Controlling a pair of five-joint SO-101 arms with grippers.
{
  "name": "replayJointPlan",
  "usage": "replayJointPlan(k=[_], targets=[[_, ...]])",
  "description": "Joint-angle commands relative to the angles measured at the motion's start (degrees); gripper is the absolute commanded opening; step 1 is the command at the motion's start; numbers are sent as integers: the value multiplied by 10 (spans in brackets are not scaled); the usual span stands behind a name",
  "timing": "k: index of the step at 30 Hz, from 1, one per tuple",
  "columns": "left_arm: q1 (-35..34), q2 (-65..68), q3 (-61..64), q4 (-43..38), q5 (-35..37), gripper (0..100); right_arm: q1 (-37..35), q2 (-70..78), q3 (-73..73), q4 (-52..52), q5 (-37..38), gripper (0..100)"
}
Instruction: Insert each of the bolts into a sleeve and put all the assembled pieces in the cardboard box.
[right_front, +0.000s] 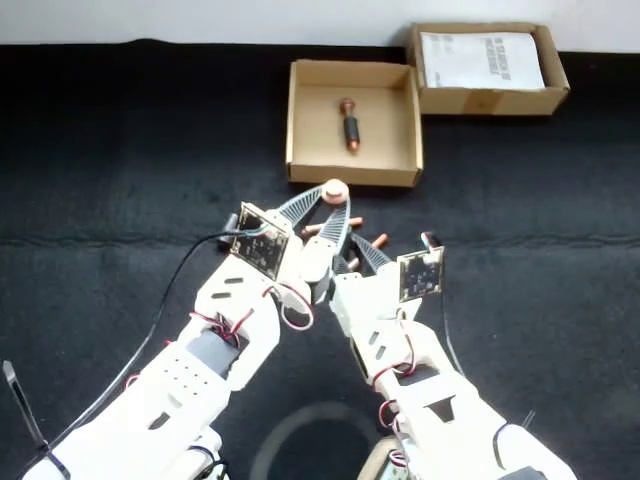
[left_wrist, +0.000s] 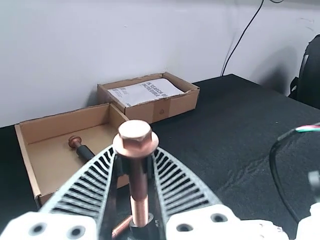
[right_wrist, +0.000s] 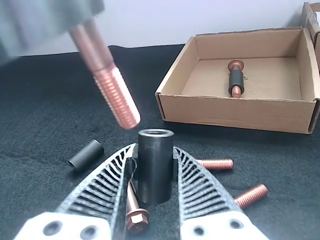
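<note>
Across the desk (right_front: 100, 150), a cardboard box (right_front: 300, 120) holding one assembled piece (right_front: 350, 125) - finished so far. Mid-step: left end effector (left_wrist: 135, 150) clamped on a bolt (left_wrist: 135, 137), tip poised just above the sleeve (right_wrist: 155, 165) pinched upright in the right end effector (right_wrist: 155, 155) - not yet inserted. Still to do: three loose bolts (right_wrist: 215, 163), one spare sleeve (right_wrist: 86, 154).

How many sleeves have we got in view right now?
3 sleeves: one upright in the right tool, one lying loose on the mat beside it, one on a bolt in the cardboard box. Others may hide under the arms.
</note>
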Motion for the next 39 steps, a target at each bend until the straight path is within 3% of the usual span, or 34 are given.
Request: replayJointPlan(k=[1, 9, 15, 27, 34, 39], targets=[[10, -3, -5, -16, -4, 8, -3, 1, 36, -15, -7, 6], [10, 1, -11, -15, -7, 8, -20, -5, 40, -16, -3, 6], [7, 1, -16, 4, -6, 8, -20, 0, 65, -79, 26, 6], [-9, 2, -43, 25, -4, 8, -15, 2, 65, -70, 55, 6], [-51, 24, -129, 176, 81, 8, -7, 2, 65, -118, 57, 6], [-78, 93, -181, 189, 90, 8, -7, 2, 65, -117, 57, 6]])
